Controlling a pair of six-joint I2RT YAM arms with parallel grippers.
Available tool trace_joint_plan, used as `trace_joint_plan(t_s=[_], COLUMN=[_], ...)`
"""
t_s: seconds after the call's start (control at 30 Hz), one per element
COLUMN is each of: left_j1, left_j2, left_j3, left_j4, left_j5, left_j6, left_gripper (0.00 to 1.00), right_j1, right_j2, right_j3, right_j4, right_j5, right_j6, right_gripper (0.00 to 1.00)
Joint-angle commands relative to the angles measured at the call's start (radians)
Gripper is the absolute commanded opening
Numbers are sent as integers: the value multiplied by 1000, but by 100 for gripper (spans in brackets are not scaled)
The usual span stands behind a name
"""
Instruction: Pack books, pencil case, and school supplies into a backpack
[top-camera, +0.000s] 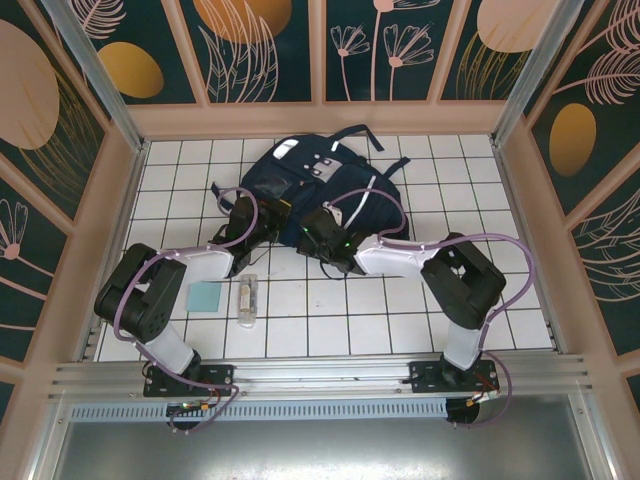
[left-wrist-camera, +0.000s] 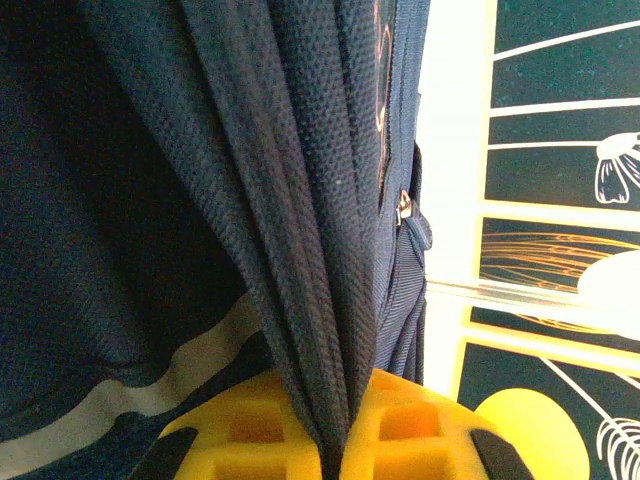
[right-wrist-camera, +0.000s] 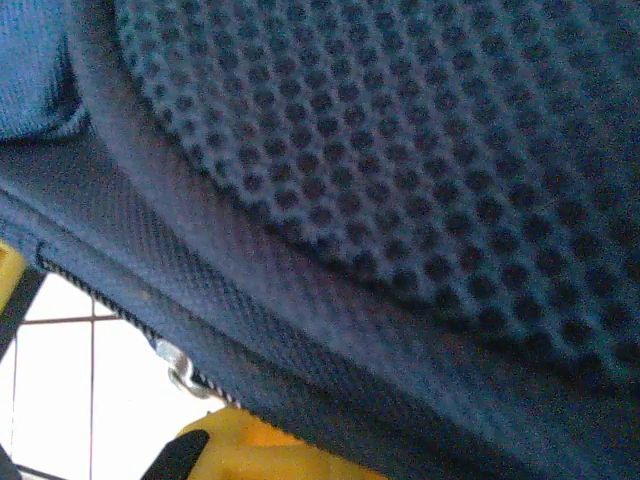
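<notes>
The navy backpack (top-camera: 300, 172) lies at the back middle of the tiled table. My left gripper (top-camera: 268, 213) is at its near left edge, shut on a pleat of backpack (left-wrist-camera: 250, 200) fabric pinched between the yellow fingers (left-wrist-camera: 240, 430). My right gripper (top-camera: 312, 226) is at the near edge beside it, shut on the backpack (right-wrist-camera: 400, 200) rim, with one yellow finger (right-wrist-camera: 255, 452) under the fabric by a zipper pull (right-wrist-camera: 178, 368). Of the school supplies, a pale-teal card (top-camera: 205, 297) and a clear tube-like packet (top-camera: 247, 298) lie on the table. The books and pencil case are out of view.
Wooden walls (top-camera: 118, 190) frame the tiled table (top-camera: 420, 330) on the left, back and right. A metal rail (top-camera: 320, 372) runs along the near edge by the arm bases. The card and packet lie just right of the left arm's elbow (top-camera: 135, 290).
</notes>
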Motion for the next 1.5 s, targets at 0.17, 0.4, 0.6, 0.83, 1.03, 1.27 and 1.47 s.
trace_joint_plan(t_s=[0.17,0.4,0.6,0.83,1.03,1.27,1.47], left_j1=[71,107,102,35,10,-7,-16], left_j2=[55,118,102,19,2,-11,-9], left_j3=[114,193,161,96,80,70,69], left_j4=[73,9,58,91,130,146,155], left_j5=[48,150,215,140,109,100,107], left_j6=[139,221,176,117,72,42,22], left_gripper=[0,0,0,0,0,0,0], right_j1=[-27,-70,-104,-101,-102,-110,-106], right_j2=[-155,-239,-259,-179,-99,-22,-6], right_j3=[-119,-185,-136,-18,56,84,81], right_j4=[-224,-401,-349,-135,-19,46,100], right_j5=[-150,-145,-179,-196,-216,-230,-228], right_j6=[-135,-234,-234,-168,-147,-101,-76], right_gripper=[0,0,0,22,41,47,45])
